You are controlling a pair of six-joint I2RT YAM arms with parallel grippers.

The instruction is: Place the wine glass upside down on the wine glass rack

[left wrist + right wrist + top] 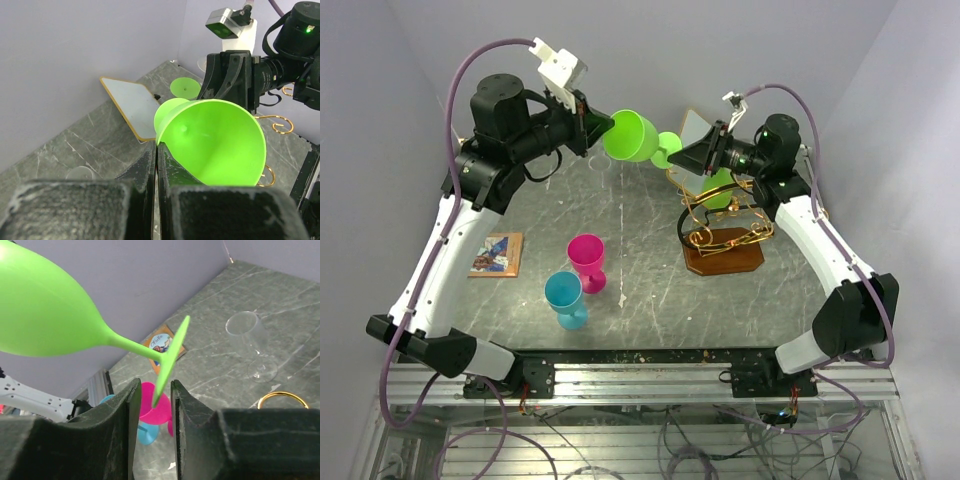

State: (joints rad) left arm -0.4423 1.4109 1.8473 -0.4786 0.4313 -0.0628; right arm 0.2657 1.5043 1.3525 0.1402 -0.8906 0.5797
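Observation:
A bright green wine glass (632, 136) hangs on its side in the air at the back of the table, bowl to the left, foot to the right. My left gripper (603, 128) is shut on the bowl's rim, seen in the left wrist view (158, 147) beside the green bowl (215, 145). My right gripper (678, 158) is open, and its fingers straddle the edge of the glass's foot (170, 352) without closing on it. The gold wire wine glass rack (725, 230) stands on its brown base below the right gripper. A second green glass (720, 187) hangs in it.
A pink glass (587, 260) and a blue glass (565, 298) stand at front centre. A picture card (497, 254) lies to their left. A white gold-edged panel (132, 105) leans at the back wall. A clear glass (252, 345) stands near the rack.

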